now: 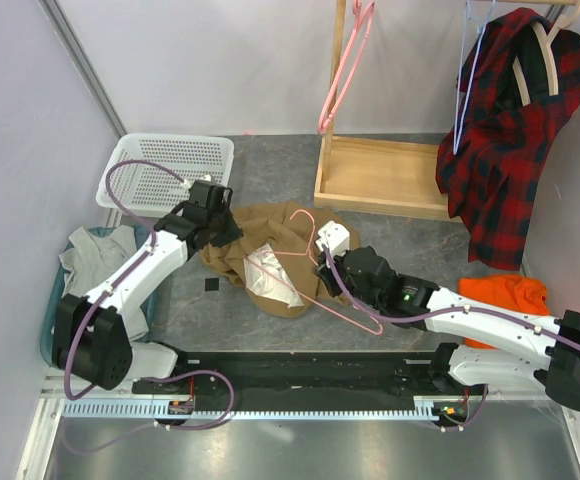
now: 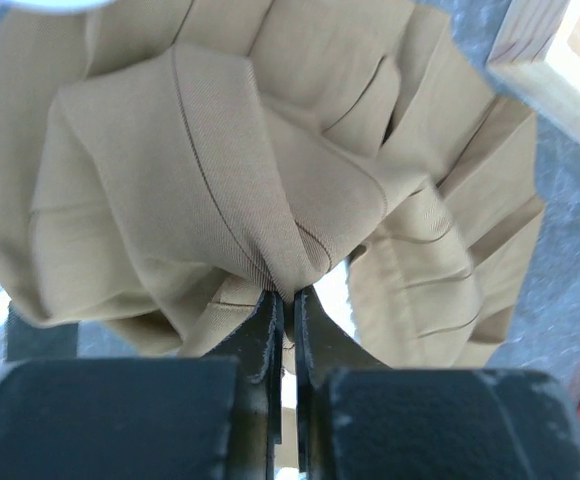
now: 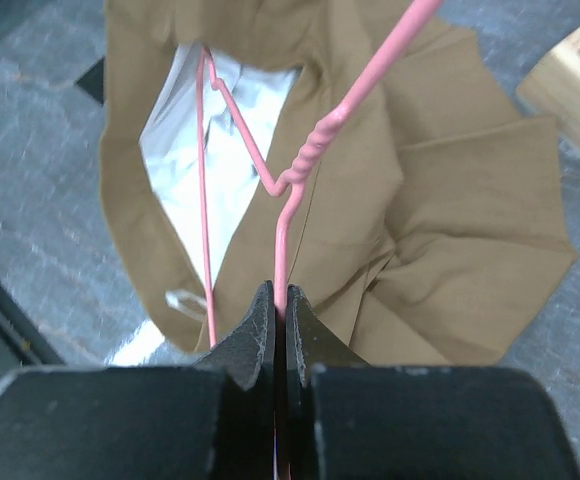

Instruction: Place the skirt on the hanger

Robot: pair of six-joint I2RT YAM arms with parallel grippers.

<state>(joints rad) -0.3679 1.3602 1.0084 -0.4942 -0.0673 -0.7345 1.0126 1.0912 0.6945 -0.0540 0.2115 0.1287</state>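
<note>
Overhead view is hiding both grips; wrist views are showing the left hand (image 2: 285, 300) pinching a fold of the skirt (image 2: 220, 170) bunched on the bench (image 1: 270, 165), the right hand (image 3: 280, 300) clamping the hanger (image 3: 282, 245) over it.

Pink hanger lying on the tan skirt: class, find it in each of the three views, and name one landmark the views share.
Top external: centre, hanger across the skirt.
Left wrist: not in view.
Right wrist: centre, rising from the shut right gripper.
Shared landmark: the tan skirt, in all three.
</note>
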